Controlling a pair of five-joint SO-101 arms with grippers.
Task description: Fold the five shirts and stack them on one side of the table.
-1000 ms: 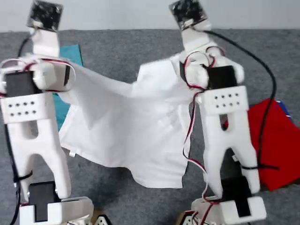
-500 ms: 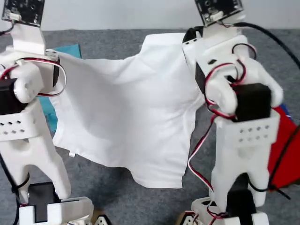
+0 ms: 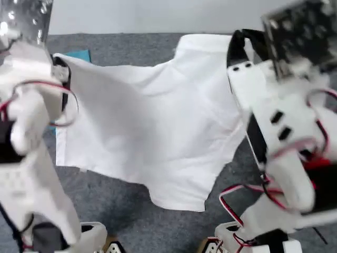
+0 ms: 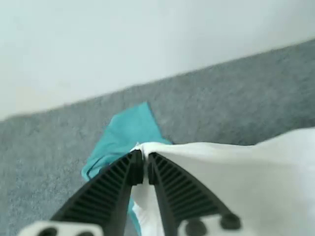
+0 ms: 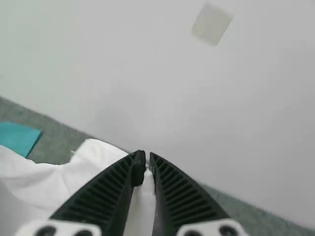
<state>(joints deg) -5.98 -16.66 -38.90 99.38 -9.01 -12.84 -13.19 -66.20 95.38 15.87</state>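
Grey counter (image 3: 131, 232) lies under the white shirt (image 3: 152, 132), stretched between two arms: left tool (image 4: 144, 169) pinches one corner above a teal cloth (image 4: 125, 132), right tool (image 5: 146, 167) pinches another near the wall (image 5: 147, 73).

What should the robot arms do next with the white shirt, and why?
Probably lower both together to lay the white shirt flat on the grey table: the left gripper and right gripper each pinch its far edge, holding it stretched wide.

high camera downward, wrist cameras close (shared shirt (image 3: 158, 132))
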